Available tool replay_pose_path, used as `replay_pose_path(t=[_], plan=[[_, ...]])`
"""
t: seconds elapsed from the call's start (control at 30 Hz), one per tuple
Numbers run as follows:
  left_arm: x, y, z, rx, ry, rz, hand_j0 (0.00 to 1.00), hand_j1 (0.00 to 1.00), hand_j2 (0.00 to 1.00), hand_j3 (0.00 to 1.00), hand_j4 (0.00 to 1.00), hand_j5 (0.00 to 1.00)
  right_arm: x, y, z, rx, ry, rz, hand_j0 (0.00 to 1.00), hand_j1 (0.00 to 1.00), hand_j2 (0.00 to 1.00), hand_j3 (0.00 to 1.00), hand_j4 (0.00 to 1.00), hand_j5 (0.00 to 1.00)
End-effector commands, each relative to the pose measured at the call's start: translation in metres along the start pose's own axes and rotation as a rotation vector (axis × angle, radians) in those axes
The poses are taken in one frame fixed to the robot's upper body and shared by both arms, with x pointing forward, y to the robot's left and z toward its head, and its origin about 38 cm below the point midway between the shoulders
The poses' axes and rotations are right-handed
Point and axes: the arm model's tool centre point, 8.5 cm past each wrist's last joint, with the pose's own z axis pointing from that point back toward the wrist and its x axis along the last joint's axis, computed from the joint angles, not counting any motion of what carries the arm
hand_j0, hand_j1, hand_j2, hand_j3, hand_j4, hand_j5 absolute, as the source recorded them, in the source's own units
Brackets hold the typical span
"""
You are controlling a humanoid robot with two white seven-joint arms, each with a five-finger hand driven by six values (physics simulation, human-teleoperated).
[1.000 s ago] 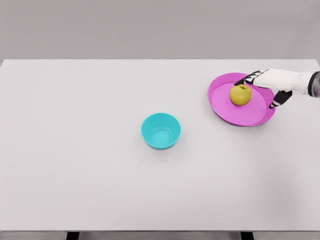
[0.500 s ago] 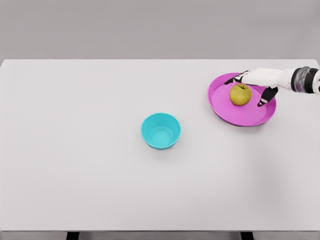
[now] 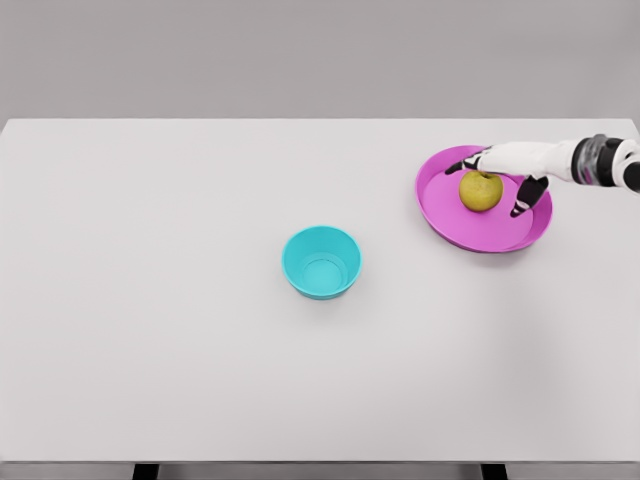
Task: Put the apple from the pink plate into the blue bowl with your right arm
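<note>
White table: yellow-green apple sits upright on pink plate.

Bright, even, diffuse light from overhead, no glare. Only faint soft shadows on the white table. Render slightly soft overall, edges a bit smeared. No visible lens distortion at frame borders.

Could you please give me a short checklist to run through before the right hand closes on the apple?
1. Apple sits on the pink plate: ok.
2. Right hand is over the apple, fingers spread: ok.
3. Thumb and fingers bracket the apple on both sides: cannot tell.
4. Blue bowl is upright and empty: ok.
5. Table between plate and bowl has no obstacles: ok.
6. Apple is already grasped: not ok.
</note>
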Motion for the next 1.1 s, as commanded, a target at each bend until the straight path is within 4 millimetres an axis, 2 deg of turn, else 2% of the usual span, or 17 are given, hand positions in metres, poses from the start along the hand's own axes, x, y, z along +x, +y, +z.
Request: replay_pose_path(t=[0.0,0.23,0.27,0.33,0.37,0.43,0.5,0.67,0.97,1.07], plan=[[0.0,0.0,0.0,0.0,0.0,0.0,1.0,1.0,1.0,1.0,1.0,1.0,0.0,0.002,-0.002,0.004,-0.001,-0.006,1.0,1.0,1.0,1.0,1.0,1.0],[0.0,0.0,0.0,0.0,0.0,0.0,1.0,1.0,1.0,1.0,1.0,1.0,0.003,0.002,-0.005,0.006,-0.007,-0.005,0.98,0.98,0.98,0.98,0.98,0.98],[0.0,0.0,0.0,0.0,0.0,0.0,1.0,1.0,1.0,1.0,1.0,1.0,0.003,0.002,-0.005,0.007,-0.007,-0.004,0.85,0.85,0.85,0.85,0.85,0.85],[0.0,0.0,0.0,0.0,0.0,0.0,1.0,1.0,1.0,1.0,1.0,1.0,0.003,0.003,-0.006,0.011,-0.008,-0.003,0.73,0.73,0.73,0.73,0.73,0.73],[0.0,0.0,0.0,0.0,-0.001,0.002,1.0,1.0,1.0,1.0,1.0,1.0,0.003,0.003,-0.006,0.011,-0.008,-0.003,0.62,0.62,0.62,0.62,0.62,0.62],[0.0,0.0,0.0,0.0,-0.001,0.002,1.0,1.0,1.0,1.0,1.0,1.0,0.003,0.003,-0.006,0.013,-0.008,-0.002,0.53,0.53,0.53,0.53,0.53,0.53],[0.0,0.0,0.0,0.0,0.0,0.0,1.0,1.0,1.0,1.0,1.0,1.0,0.003,0.003,-0.006,0.013,-0.008,-0.002,0.49,0.49,0.49,0.49,0.49,0.49],[0.0,0.0,0.0,0.0,-0.001,0.002,1.0,1.0,1.0,1.0,1.0,1.0,0.004,0.003,-0.006,0.012,-0.01,0.0,0.48,0.48,0.48,0.48,0.48,0.48],[0.0,0.0,0.0,0.0,0.0,0.0,1.0,1.0,1.0,1.0,1.0,1.0,0.004,-0.009,0.0,-0.017,-0.011,0.012,0.47,0.47,0.47,0.47,0.47,0.47],[0.0,0.0,0.0,0.0,0.001,0.002,1.0,1.0,1.0,1.0,1.0,1.0,0.011,-0.017,0.002,-0.032,-0.026,0.038,0.45,0.45,0.45,0.45,0.45,0.45]])
